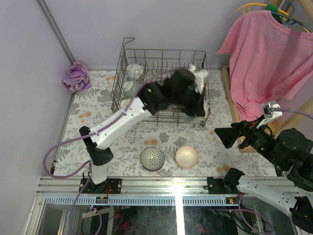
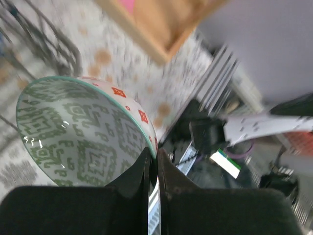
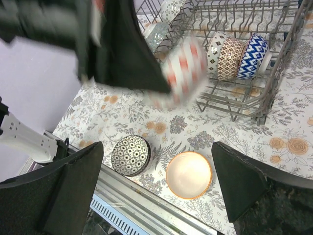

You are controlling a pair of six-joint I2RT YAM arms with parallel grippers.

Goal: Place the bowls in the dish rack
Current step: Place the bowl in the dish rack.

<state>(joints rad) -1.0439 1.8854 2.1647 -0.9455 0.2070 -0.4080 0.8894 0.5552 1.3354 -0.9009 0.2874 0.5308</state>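
Gripping a red-and-white patterned ceramic bowl (image 2: 83, 132) by its rim, the left gripper (image 2: 152, 157) has its fingers pinched together on the wall, one inside and one outside. The bowl's interior shows a green geometric print. In the right wrist view it hangs tilted and blurred over the grey wire dish rack (image 1: 164, 50), just beside a row of racked bowls; I cannot tell whether it touches the wires.

Racked on edge near the rack's near-right corner, side by side: black-and-white diamond bowl (image 3: 215, 49), brown lattice bowl (image 3: 230, 58), blue-and-white zigzag bowl (image 3: 252, 56). Towards the far-left corner: pale patterned bowl (image 1: 135, 71) and pale grey-green bowl (image 1: 129, 88).

On the floral tablecloth (image 1: 98, 105) in front of the rack, upright, near each other but apart: black-and-white dotted bowl (image 1: 152, 158) and orange-rimmed cream bowl (image 1: 187, 156).

The right gripper (image 3: 156, 147) hovers over the table's right side, jaws spread wide, nothing between them, well apart from the rack.
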